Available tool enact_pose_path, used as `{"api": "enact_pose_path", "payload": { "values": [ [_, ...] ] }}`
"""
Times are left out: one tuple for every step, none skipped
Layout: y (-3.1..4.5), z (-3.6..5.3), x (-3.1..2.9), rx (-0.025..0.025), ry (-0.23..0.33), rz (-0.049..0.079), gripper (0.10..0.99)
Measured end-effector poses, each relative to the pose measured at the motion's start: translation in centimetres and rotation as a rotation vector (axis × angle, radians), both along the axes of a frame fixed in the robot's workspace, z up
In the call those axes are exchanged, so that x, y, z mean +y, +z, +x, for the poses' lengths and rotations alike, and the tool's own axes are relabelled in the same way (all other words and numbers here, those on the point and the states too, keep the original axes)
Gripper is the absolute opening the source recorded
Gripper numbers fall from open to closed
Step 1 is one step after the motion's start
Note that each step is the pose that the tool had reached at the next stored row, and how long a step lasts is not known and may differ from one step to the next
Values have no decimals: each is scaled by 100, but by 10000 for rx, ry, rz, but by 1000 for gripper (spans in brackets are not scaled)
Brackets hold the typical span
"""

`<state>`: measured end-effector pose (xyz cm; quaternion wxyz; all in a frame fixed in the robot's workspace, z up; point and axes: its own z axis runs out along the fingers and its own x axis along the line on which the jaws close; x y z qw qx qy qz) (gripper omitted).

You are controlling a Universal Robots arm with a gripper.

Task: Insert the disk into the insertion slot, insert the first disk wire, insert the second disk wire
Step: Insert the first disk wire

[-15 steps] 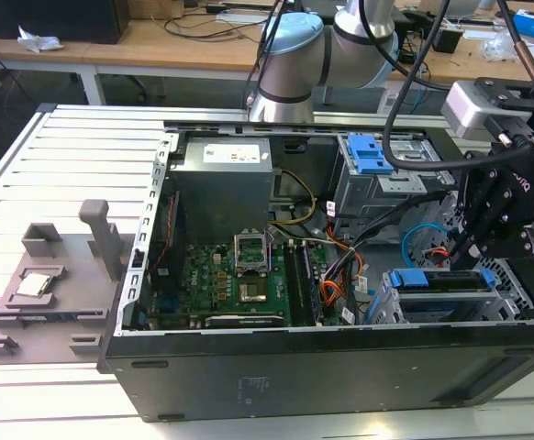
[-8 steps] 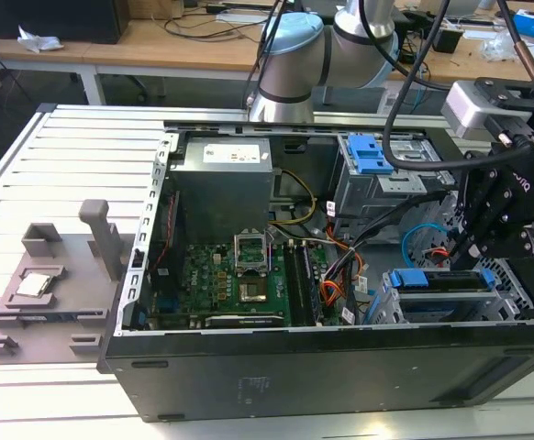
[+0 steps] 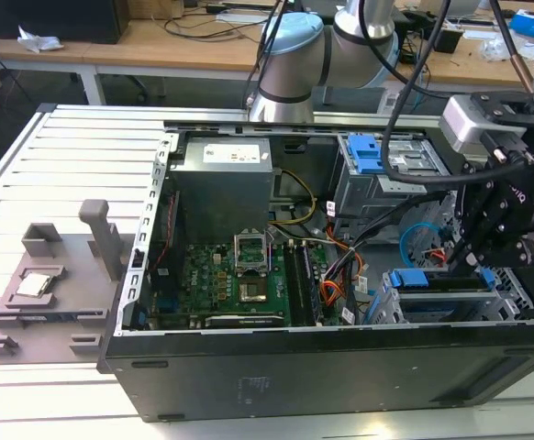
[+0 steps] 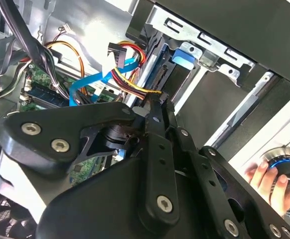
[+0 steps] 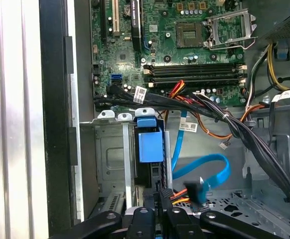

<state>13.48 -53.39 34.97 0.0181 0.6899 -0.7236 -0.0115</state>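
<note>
Fingers (image 4: 154,127): you had them drawn almost together, and they appeared to pinch the black plug of the red-and-yellow disk wire (image 4: 132,87). No gap showed at the tips.

Second wrist view: the gripper (image 4: 156,102) pointed at the disk (image 4: 186,56), whose blue caddy end sat inside the insertion slot (image 4: 210,42). The plug was just short of the disk's dark connector edge, which lay straight ahead along the line of the fingers.

First wrist view: the gripper (image 5: 157,199) was lined up with the disk (image 5: 150,145), seen end-on and thin between the walls of the insertion slot (image 5: 110,159). Red and orange strands left the fingertips to one side. The blue disk wire (image 5: 200,163) hung loose just beside them, its black plug free and unheld.

Exterior view: the gripper (image 3: 460,259) reached down at the exterior view's right, touching or nearly touching the disk (image 3: 428,280). The disk stood on edge in the insertion slot (image 3: 391,307) with its long axis running across the view. Judgement: disk seated; held wire not shown to be home.
</note>
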Motion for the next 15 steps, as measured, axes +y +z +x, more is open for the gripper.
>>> {"api": "enact_pose_path", "payload": {
  "values": [
    [-10,0,-13,0,0,-1,157],
    [-15,0,-20,0,0,-1,157],
    [-26,1,-31,-1,-1,0,157],
    [-39,4,-34,0,0,-4,157],
    [-51,6,-34,0,0,-5,157],
    [-64,8,-35,0,-1,-8,157],
    [-74,9,-35,0,-1,-3,157],
    [-82,16,-34,0,0,1,157],
    [-82,16,-34,0,-1,0,157],
    [-79,16,-33,0,-1,0,157],
    [-35,16,-33,-1,0,-3,157],
    [6,16,-33,-1,0,-5,157],
    [5,16,-34,0,3,-6,157],
    [3,16,-34,1,3,-8,157],
    [1,17,-33,4,6,0,157]
  ]
}}
